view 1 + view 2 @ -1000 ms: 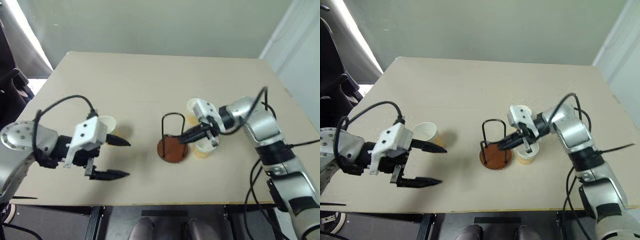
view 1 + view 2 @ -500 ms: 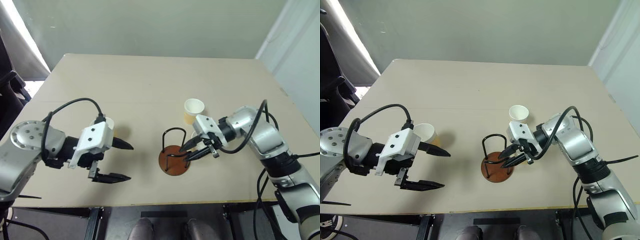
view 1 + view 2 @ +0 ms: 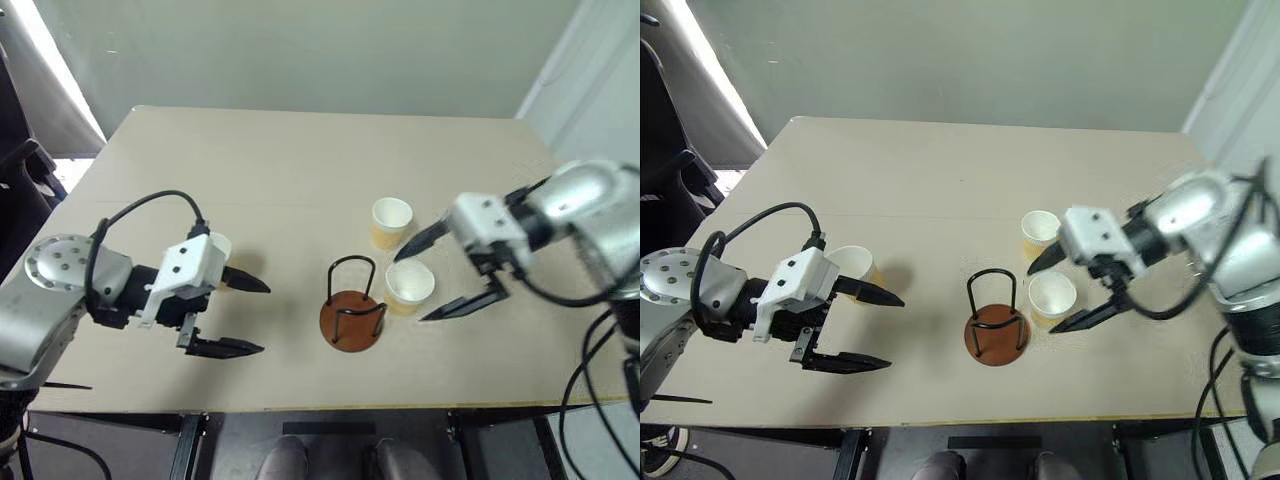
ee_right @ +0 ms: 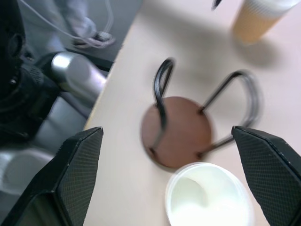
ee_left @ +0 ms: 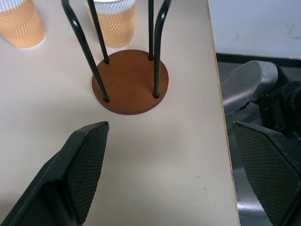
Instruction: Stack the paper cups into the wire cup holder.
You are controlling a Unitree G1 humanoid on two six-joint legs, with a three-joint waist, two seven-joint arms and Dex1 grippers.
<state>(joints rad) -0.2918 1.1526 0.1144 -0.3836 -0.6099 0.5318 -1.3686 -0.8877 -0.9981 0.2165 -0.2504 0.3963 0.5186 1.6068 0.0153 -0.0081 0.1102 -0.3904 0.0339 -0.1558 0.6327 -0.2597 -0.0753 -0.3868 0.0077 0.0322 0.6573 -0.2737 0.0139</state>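
The wire cup holder (image 3: 352, 318) stands empty near the table's front, black arches on a reddish-brown disc. One paper cup (image 3: 409, 287) stands upright just right of it, and a second cup (image 3: 391, 222) stands behind that one. A third cup (image 3: 853, 264) stands partly hidden behind my left gripper. My right gripper (image 3: 411, 288) hangs open above the cup next to the holder, a finger on either side, holding nothing. My left gripper (image 3: 264, 318) is open and empty left of the holder, pointing at it. The left wrist view shows the holder's base (image 5: 130, 81) and two cups (image 5: 113, 21).
The table's front edge (image 3: 330, 408) runs close below the holder. Bare tabletop (image 3: 300, 170) stretches behind the cups. Black cables trail from both arms.
My right gripper has opened, let go of the wire cup holder, and risen away to the right. The left gripper has stayed where it was.
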